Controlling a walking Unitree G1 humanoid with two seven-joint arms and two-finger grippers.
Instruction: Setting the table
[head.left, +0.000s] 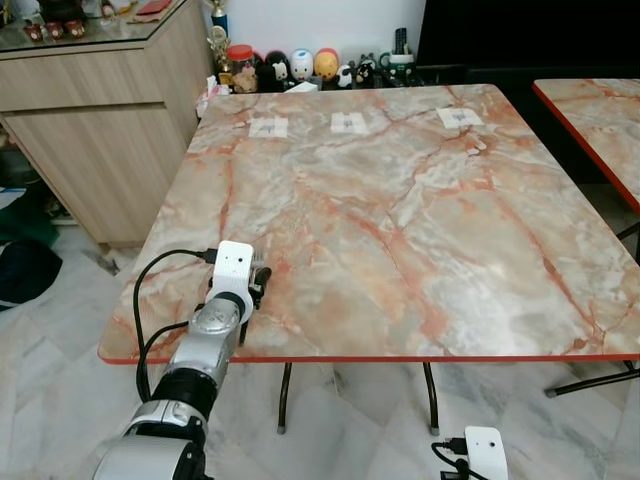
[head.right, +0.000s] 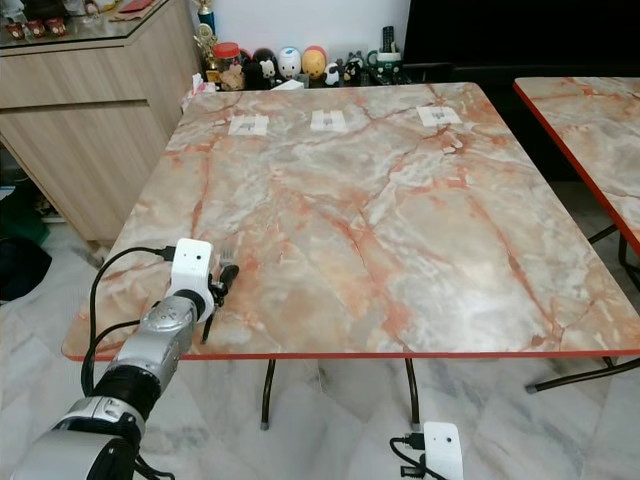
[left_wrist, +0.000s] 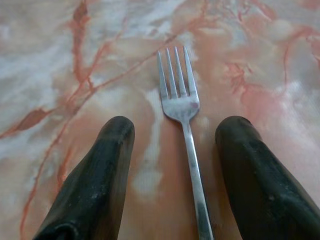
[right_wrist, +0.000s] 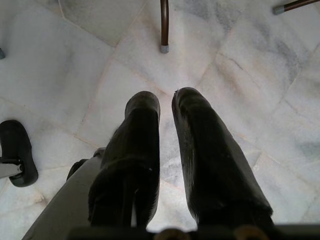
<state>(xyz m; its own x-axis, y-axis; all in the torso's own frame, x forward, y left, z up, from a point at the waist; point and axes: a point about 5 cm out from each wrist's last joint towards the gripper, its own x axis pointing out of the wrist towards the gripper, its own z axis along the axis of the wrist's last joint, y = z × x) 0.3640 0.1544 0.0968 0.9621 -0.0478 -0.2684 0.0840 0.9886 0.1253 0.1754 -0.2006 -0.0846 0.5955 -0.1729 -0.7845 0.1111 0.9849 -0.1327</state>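
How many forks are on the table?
1. The fork lies flat on the marble table near its front left corner, between the open fingers of the left gripper. More could be hidden behind that arm, but I see none.
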